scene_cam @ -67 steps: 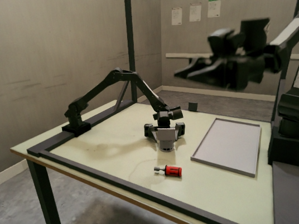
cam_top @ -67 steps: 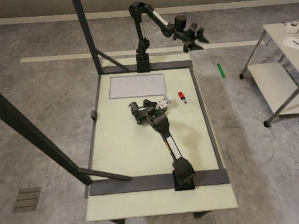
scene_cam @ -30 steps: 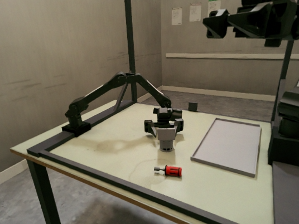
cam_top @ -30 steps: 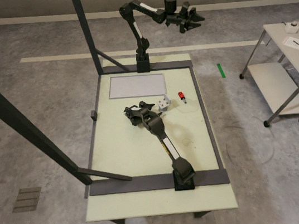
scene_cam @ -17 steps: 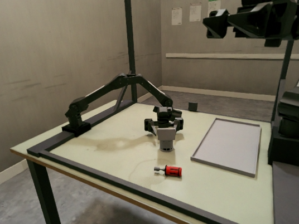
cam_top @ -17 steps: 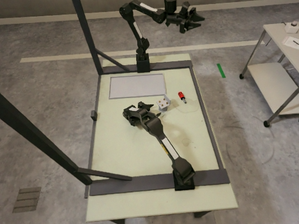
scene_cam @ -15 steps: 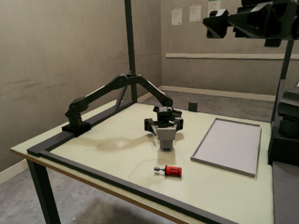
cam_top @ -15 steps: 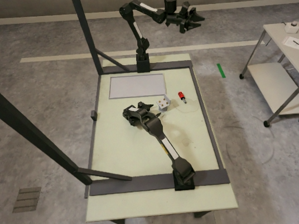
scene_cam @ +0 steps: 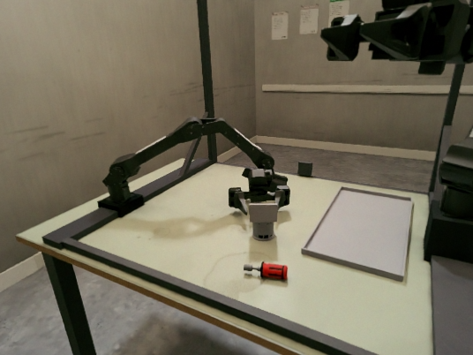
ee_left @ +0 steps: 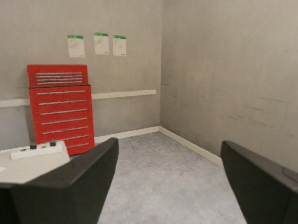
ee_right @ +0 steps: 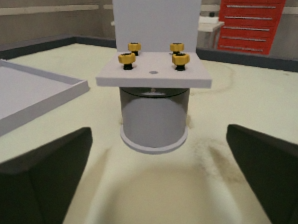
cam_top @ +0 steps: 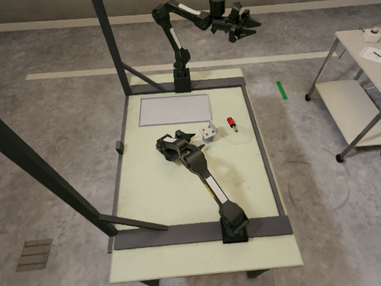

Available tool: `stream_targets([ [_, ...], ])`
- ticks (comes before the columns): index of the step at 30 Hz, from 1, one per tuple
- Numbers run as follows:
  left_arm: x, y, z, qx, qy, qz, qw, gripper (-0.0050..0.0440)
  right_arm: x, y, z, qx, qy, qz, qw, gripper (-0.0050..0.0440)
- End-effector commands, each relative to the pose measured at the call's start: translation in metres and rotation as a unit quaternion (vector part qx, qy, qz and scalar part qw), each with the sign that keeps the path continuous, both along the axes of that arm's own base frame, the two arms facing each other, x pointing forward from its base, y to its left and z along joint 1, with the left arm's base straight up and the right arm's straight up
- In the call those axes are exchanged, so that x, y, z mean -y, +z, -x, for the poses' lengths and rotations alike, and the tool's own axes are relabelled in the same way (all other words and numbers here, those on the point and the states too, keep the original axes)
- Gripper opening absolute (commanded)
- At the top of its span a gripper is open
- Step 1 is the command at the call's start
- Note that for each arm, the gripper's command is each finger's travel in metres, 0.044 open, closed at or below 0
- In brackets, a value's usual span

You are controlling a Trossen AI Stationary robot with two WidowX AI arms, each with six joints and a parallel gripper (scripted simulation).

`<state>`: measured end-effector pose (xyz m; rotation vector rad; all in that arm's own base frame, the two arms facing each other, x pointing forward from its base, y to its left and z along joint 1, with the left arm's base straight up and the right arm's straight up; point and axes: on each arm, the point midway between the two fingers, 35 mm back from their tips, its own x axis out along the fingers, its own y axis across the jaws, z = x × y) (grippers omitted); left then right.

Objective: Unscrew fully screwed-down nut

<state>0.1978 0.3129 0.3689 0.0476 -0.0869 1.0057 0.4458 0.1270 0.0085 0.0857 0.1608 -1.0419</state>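
Observation:
The joint module (cam_top: 207, 141) (scene_cam: 263, 231) (ee_right: 155, 120), a grey cylinder, stands upright on the table. The pale L-shaped bracket (scene_cam: 263, 215) (ee_right: 155, 77) sits on top, its upright wall on the side away from the right gripper. Several brass-coloured nuts (ee_right: 180, 59) stand on it, with black below them; which is fully down I cannot tell. My right gripper (cam_top: 200, 140) (ee_right: 159, 132) is open and empty, low before the module, apart from it. My left gripper (cam_top: 258, 28) (scene_cam: 343, 31) (ee_left: 169, 146) is open and empty, raised high away from the module.
A red-handled driver (cam_top: 231, 122) (scene_cam: 274, 271) with a grey socket lies on the table beyond the module. A shallow grey tray (cam_top: 170, 110) (scene_cam: 362, 234) lies beside the module toward the left arm's base. Dark frame rails (cam_top: 261, 146) edge the table.

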Motion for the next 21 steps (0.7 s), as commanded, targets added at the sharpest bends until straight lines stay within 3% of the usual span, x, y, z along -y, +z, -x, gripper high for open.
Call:
stream_targets([
  [1, 0.004, 0.012, 0.001, 0.008, -0.001, -0.012, 1.000, 0.0300, -0.003, 0.013, -0.004, 0.016, 0.000, -0.010, 1.000, 0.0400],
  [5, 0.004, 0.012, 0.001, 0.008, -0.001, -0.012, 1.000, 0.0300, -0.003, 0.013, -0.004, 0.016, 0.000, -0.010, 1.000, 0.0400],
  [6, 0.004, 0.012, 0.001, 0.008, -0.001, -0.012, 1.000, 0.0300, -0.006, 0.027, -0.006, 0.026, 0.001, -0.018, 1.000, 0.0400],
  [17, 0.004, 0.012, 0.001, 0.008, -0.001, -0.012, 1.000, 0.0300, -0.005, 0.083, -0.007, 0.028, 0.001, -0.018, 0.999, 0.0400],
  [21, 0.004, 0.012, 0.001, 0.008, -0.001, -0.012, 1.000, 0.0300, -0.004, 0.084, -0.007, 0.028, 0.001, -0.018, 0.999, 0.0400],
])
